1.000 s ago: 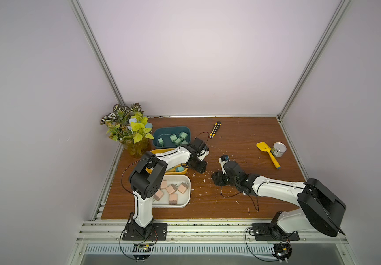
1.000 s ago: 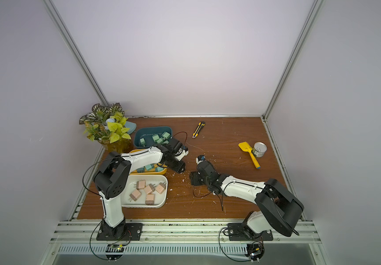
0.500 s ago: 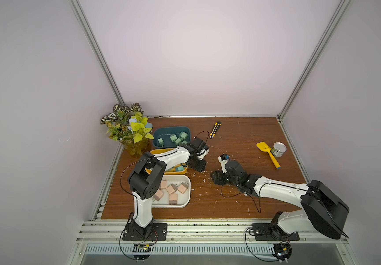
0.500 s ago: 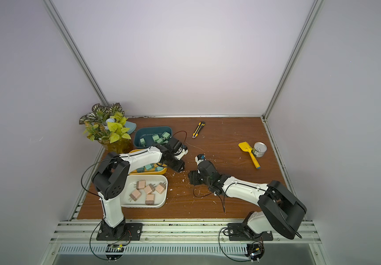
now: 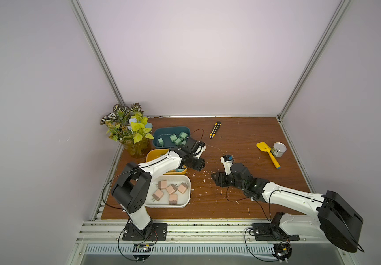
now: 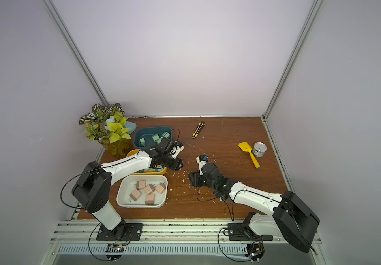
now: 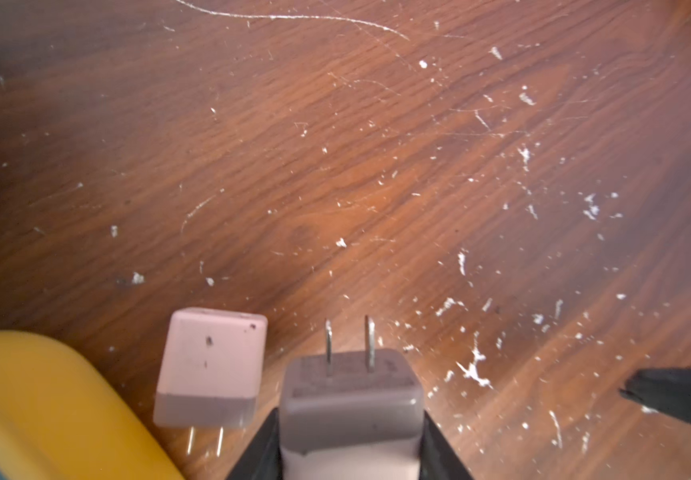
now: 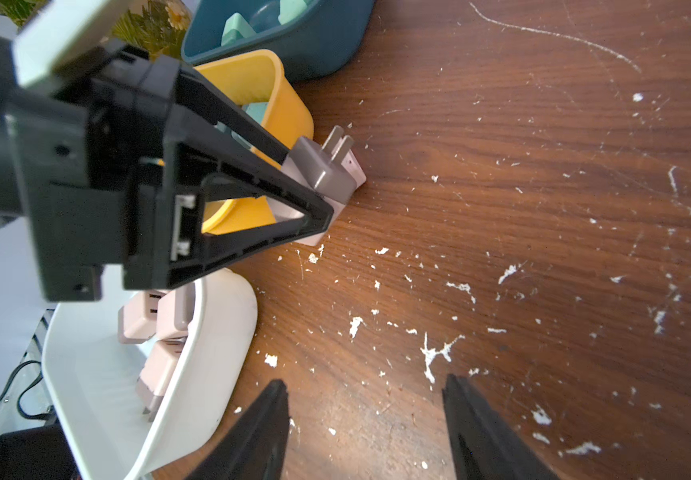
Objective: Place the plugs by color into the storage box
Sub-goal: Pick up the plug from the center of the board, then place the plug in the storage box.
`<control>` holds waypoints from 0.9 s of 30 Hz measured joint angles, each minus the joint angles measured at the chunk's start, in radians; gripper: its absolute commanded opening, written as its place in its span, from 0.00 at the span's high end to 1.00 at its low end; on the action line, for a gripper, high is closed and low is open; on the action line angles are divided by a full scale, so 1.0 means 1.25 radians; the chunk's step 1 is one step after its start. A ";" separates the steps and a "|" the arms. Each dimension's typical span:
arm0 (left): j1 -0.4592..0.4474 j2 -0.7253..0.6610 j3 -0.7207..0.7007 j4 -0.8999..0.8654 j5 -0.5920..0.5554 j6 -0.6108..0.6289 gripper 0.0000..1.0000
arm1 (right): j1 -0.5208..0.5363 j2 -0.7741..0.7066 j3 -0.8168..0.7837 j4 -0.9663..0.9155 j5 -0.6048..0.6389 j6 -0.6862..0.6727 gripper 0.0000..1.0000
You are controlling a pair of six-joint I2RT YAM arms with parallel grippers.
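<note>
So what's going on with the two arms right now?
The left gripper is shut on a pink plug, prongs pointing away from it, close by the yellow box. A second pink plug lies on the table right beside it. The right gripper is open and empty above the table. Five more pink plugs sit in the white tray, and green plugs in the teal box.

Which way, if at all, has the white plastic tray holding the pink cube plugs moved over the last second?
No. In both top views the white plastic tray lies where it was, still right beside the yellow plastic box.
</note>
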 measured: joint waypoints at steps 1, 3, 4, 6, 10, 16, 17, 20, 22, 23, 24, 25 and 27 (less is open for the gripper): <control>0.000 -0.016 -0.005 -0.003 0.002 -0.004 0.70 | 0.001 -0.006 -0.003 -0.002 0.000 0.000 0.36; 0.000 -0.052 -0.016 -0.009 0.004 -0.012 0.70 | 0.006 -0.015 -0.004 -0.003 0.000 0.000 0.36; 0.000 -0.077 -0.023 -0.014 0.003 -0.015 0.70 | 0.008 -0.020 -0.004 -0.002 0.000 0.000 0.36; 0.000 -0.128 -0.040 -0.021 -0.003 -0.023 0.69 | 0.015 -0.028 -0.004 -0.002 0.000 -0.002 0.36; 0.000 -0.220 -0.085 -0.032 -0.020 -0.049 0.68 | 0.034 -0.030 -0.004 0.001 0.000 -0.010 0.36; 0.000 -0.305 -0.157 -0.067 -0.055 -0.094 0.66 | 0.073 0.020 0.037 0.002 0.000 -0.033 0.36; 0.000 -0.320 -0.168 -0.072 -0.063 -0.103 0.66 | 0.081 0.033 0.047 0.004 0.000 -0.037 0.36; 0.000 -0.362 -0.194 -0.091 -0.077 -0.128 0.67 | 0.099 0.071 0.067 0.026 -0.002 -0.046 0.36; 0.000 -0.387 -0.212 -0.093 -0.085 -0.150 0.68 | 0.106 0.096 0.074 0.039 -0.009 -0.048 0.38; 0.001 -0.399 -0.222 -0.092 -0.088 -0.159 0.68 | 0.108 0.107 0.074 0.044 -0.014 -0.049 0.38; 0.002 -0.414 -0.234 -0.092 -0.093 -0.168 0.69 | 0.110 0.117 0.075 0.049 -0.019 -0.051 0.38; 0.009 -0.431 -0.249 -0.092 -0.096 -0.181 0.70 | 0.111 0.125 0.075 0.052 -0.022 -0.051 0.38; 0.028 -0.464 -0.278 -0.089 -0.092 -0.202 0.71 | 0.114 0.137 0.077 0.054 -0.024 -0.053 0.39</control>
